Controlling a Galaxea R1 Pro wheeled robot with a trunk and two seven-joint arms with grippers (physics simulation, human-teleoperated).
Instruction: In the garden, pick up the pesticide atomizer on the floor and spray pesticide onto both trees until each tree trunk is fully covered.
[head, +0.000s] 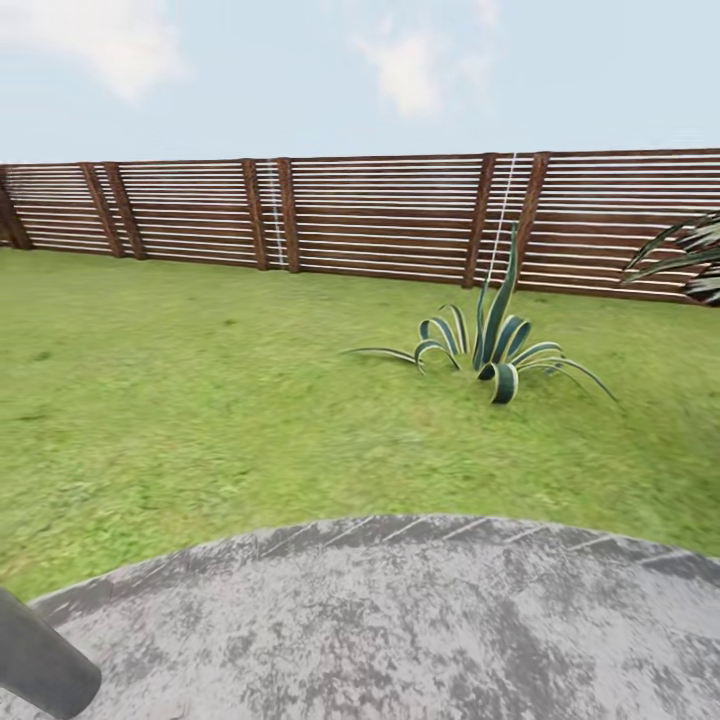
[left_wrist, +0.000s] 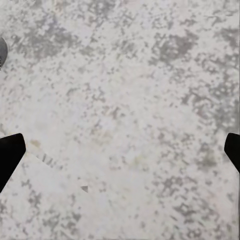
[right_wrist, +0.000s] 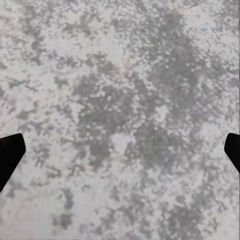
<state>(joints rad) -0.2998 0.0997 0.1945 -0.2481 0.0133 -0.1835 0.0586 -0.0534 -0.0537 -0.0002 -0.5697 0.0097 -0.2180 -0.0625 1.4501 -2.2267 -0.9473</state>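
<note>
Two hands: left hand (left_wrist: 120, 150) and right hand (right_wrist: 120, 150) are both hanging with fingers spread wide, holding nothing.
Below the hands: mottled grey paving (head: 400, 620) is lying under each.
Ahead of the hands: lawn (head: 200, 400), a striped spiky plant (head: 495, 350) and the slat fence (head: 380, 215) are showing.
Atomizer: no sprayer or pale trunks are appearing here; the robot is likely searching.
Handling guess: probably light, rigid plastic, somewhat slick; gripping the neck below the trigger seems best.
</note>
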